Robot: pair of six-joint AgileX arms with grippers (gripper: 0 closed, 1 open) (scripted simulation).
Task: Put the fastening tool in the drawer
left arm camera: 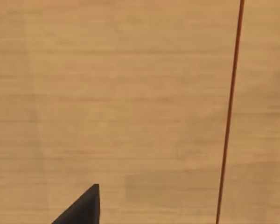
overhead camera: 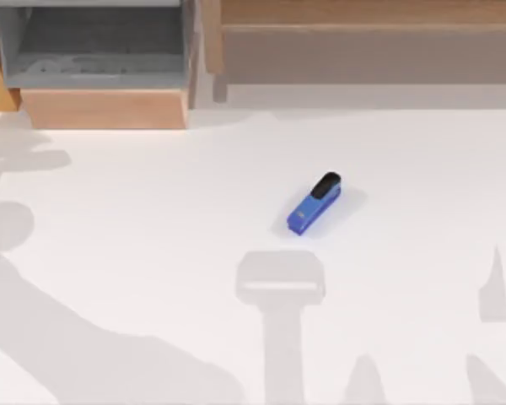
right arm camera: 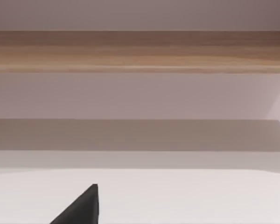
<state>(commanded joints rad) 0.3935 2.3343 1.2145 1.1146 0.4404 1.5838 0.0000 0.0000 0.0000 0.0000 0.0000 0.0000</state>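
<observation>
Lying mid-table, stapler [overhead camera: 314,204], long axis slanting, black end pointing toward the shelf [overhead camera: 363,34]; drawer [overhead camera: 101,105] gaping open at far left. Right arm probably nearer. Gripper states: cannot tell.

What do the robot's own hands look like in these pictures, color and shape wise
Little of them shows. Each wrist view catches one dark, nearly black, matte wedge tapering to a point: part of the left hand against tan wood, and part of the right hand over the white table. No cables or markings are visible on either wedge.
</observation>
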